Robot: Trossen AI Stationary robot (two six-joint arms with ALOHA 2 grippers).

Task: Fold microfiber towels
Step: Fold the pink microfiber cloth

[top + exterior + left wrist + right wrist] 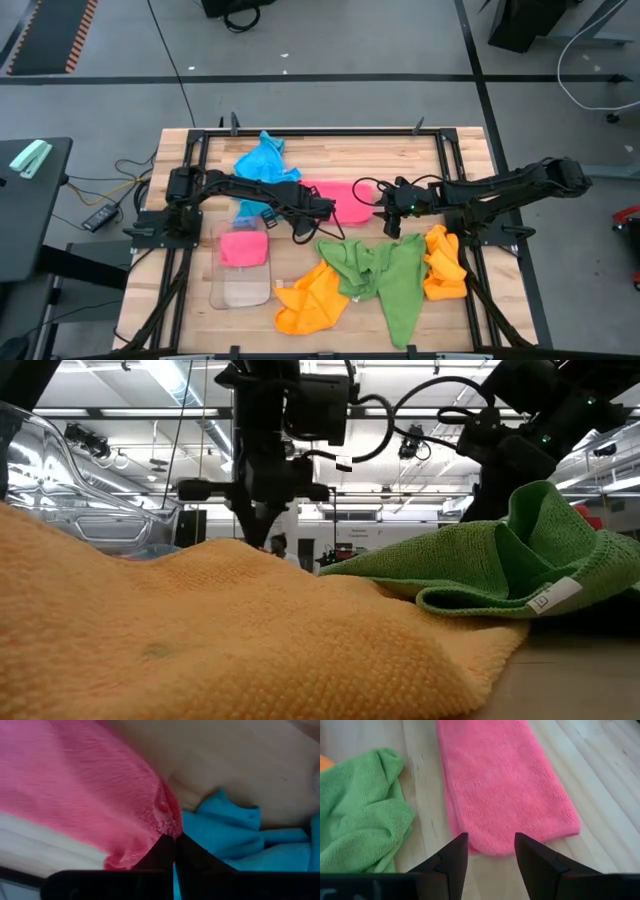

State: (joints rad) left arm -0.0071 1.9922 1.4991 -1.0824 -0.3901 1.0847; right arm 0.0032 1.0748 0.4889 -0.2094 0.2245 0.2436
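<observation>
**Thin pinch on the pink towel's edge could slip**

With the left gripper [174, 851] clamped on only the hem of the half-folded pink microfiber towel [505, 785] mid-surface, any pull may free it or drag the fold askew. Opposite, the right gripper [490, 851] hovers part-open, empty, near the crumpled green microfiber towel [360, 810].

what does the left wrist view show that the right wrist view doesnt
Only the left wrist view shows the left gripper shut on a corner of the pink towel, and a blue towel beside it.

Only the right wrist view shows the right gripper open, hovering just off the pink towel's end without touching it, with a green towel to one side and a sliver of orange towel at the frame edge.

Both show the same pink towel, lying folded into a long strip in the right wrist view, on the wooden table.
</observation>
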